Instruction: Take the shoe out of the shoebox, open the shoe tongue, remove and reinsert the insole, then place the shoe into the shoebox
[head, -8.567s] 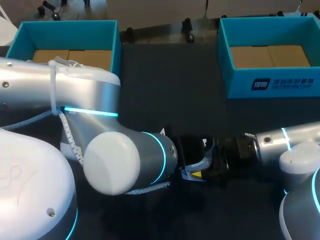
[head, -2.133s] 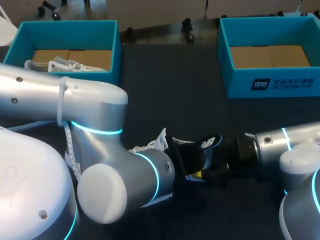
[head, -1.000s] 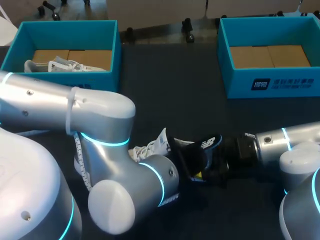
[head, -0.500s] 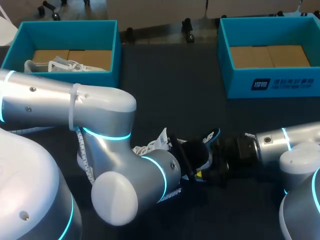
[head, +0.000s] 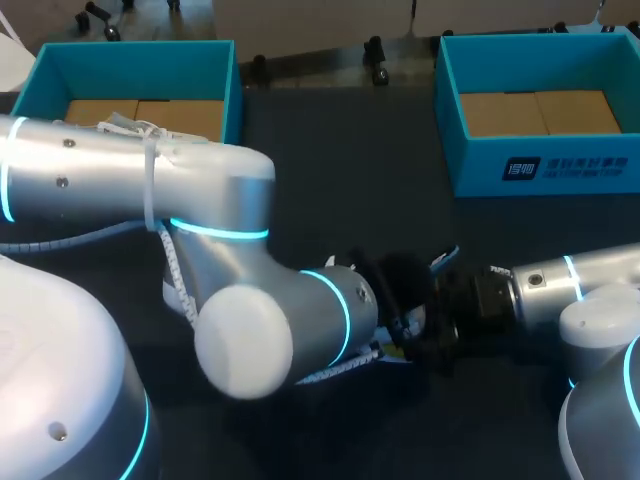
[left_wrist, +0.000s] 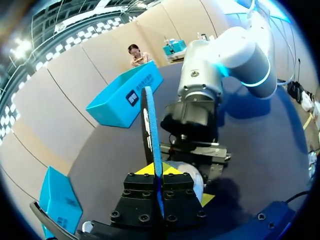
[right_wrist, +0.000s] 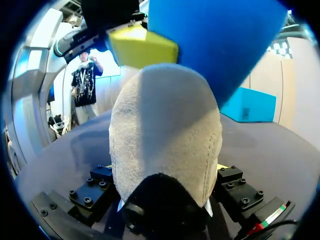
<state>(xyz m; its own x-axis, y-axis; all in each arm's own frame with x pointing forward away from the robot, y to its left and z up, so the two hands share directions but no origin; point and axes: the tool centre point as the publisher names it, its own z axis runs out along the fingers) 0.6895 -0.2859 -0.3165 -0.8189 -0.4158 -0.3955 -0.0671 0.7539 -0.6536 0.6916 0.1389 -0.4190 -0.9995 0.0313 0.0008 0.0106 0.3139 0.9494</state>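
The left gripper (left_wrist: 159, 169) and the right gripper (head: 442, 318) are positioned tip to tip in the lower middle of the head view, over the dark table (head: 330, 170). The blue insole (left_wrist: 150, 131) is clamped edge-on between the left fingers. The shoe (right_wrist: 165, 145) is gripped from both sides by the right fingers, with the insole partly in it.

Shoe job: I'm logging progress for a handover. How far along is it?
Done: the shoe is out of the shoebox, clamped in the right hand. In hand: the left hand pinches the blue insole, partly in the shoe. Left: seating the insole and returning the shoe to the box.
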